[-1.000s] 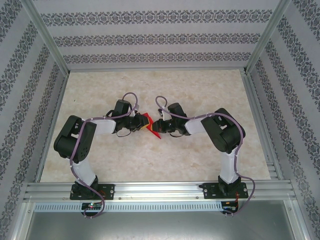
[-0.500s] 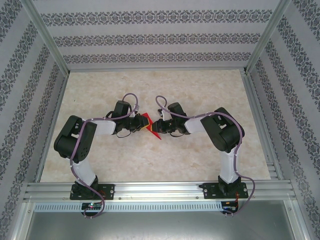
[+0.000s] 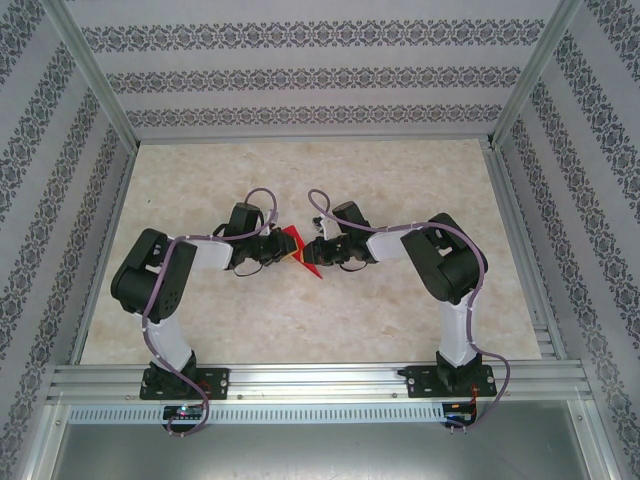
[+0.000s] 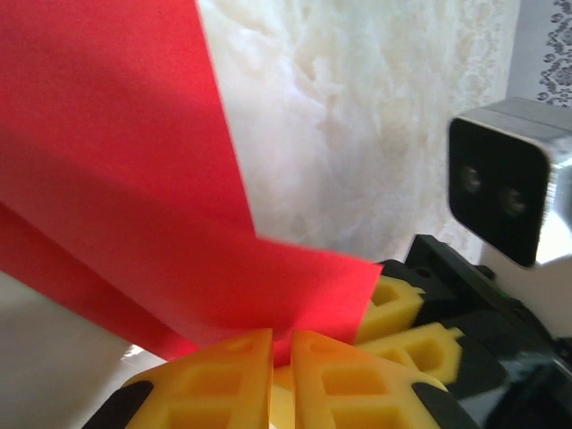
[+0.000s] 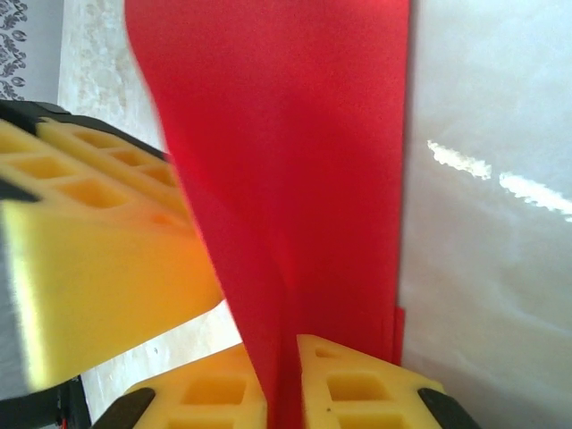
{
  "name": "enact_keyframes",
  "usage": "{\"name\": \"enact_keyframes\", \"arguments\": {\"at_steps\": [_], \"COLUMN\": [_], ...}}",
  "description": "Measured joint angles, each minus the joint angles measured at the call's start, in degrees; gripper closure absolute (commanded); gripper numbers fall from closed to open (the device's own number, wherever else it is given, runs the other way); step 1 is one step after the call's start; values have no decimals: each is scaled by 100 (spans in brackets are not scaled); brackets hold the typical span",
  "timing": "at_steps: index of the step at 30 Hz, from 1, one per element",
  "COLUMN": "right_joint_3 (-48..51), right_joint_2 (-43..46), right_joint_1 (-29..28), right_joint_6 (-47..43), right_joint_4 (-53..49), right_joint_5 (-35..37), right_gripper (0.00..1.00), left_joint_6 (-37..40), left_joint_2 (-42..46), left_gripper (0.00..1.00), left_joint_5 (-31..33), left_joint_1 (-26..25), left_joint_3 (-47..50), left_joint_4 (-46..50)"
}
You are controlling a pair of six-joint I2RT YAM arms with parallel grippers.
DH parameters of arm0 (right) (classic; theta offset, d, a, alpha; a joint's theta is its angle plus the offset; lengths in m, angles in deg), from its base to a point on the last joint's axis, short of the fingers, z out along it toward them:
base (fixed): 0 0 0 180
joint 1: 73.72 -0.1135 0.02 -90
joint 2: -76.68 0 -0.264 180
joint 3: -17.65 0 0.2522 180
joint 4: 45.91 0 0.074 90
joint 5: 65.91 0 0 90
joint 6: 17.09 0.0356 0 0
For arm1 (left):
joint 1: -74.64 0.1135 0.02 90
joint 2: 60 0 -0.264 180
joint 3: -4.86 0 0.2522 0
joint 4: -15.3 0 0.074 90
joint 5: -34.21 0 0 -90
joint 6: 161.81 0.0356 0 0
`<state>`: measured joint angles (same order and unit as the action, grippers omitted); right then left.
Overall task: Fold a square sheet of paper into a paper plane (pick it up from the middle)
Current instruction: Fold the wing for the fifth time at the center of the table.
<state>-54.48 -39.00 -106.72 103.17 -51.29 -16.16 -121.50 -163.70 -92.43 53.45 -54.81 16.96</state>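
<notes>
The paper plane point(image 3: 300, 251) is a creased, pointed wedge of bright red paper, held just above the middle of the table between both arms. My left gripper point(image 3: 281, 250) is shut on its left side. In the left wrist view the yellow pads point(image 4: 223, 366) pinch a fold of the paper plane point(image 4: 134, 179), with my left gripper point(image 4: 281, 338) nearly closed around it. My right gripper point(image 3: 318, 250) is slightly open on the right side. In the right wrist view the paper plane point(image 5: 295, 134) rises from between the pads of my right gripper point(image 5: 291, 349).
The other arm's yellow fingers point(image 4: 402, 308) sit close by in the left wrist view, and likewise point(image 5: 89, 241) in the right wrist view. The marbled tabletop point(image 3: 300, 170) is fenced by aluminium rails point(image 3: 310, 380) and patterned walls.
Both wrists have shifted slightly, the right one a little to the left. The red paper stays between the two grippers in the same spot.
</notes>
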Motion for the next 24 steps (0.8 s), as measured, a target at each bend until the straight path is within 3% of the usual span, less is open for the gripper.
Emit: {"name": "enact_keyframes", "arguments": {"at_steps": [24], "right_joint_3": [-70], "right_joint_2": [293], "right_joint_1": [2], "right_joint_6": [-129], "right_joint_4": [-579], "right_joint_5": [57], "right_gripper": [77], "left_joint_6": [127], "left_joint_2": [-92], "left_gripper": [87], "left_joint_5": [267], "left_joint_1": [-28], "left_joint_3": [0], "left_joint_4": [249]}}
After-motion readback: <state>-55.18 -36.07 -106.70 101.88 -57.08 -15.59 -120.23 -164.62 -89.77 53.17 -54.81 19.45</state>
